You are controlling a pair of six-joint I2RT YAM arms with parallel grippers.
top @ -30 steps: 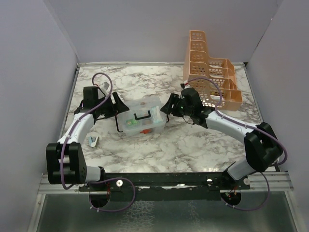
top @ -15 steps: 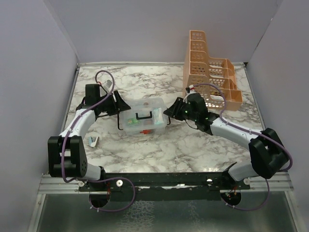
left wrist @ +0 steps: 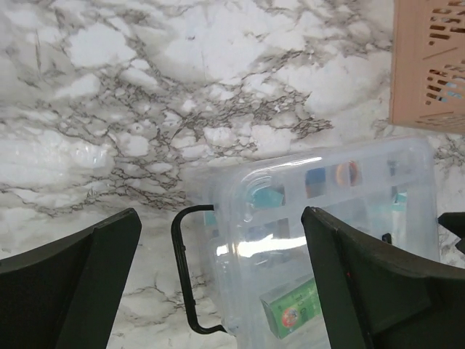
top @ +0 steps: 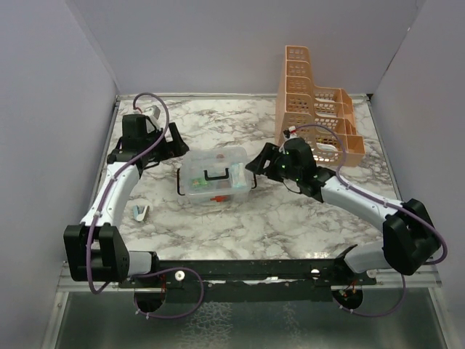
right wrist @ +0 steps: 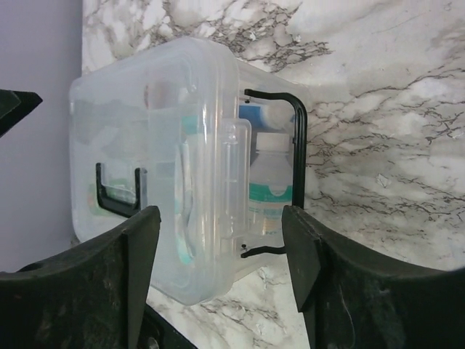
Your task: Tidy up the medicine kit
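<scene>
Left jaws wide open, gripping nothing; the medicine kit [top: 213, 177] sits on the tabletop [top: 290, 218] just ahead of them, its wire clip [left wrist: 185, 269] hanging out. Right jaws open, empty, kit just ahead, other clip [right wrist: 298, 167] looks unlatched. Contents in, lid on; opening it seems left, plus a small item [top: 142, 212] behind the left jaws.

A white marble-patterned tabletop [top: 290, 218] with grey veining forms the base of the booth, closed in by a plain back wall [top: 218, 43], a left wall [top: 43, 145] and a right wall [top: 429, 94] (all a flat, pale lavender-grey). Along the near edge runs a silver metal rail [top: 73, 280], with a dull textured sheet [top: 254, 323] below it; the light is soft and even, the shadows faint
</scene>
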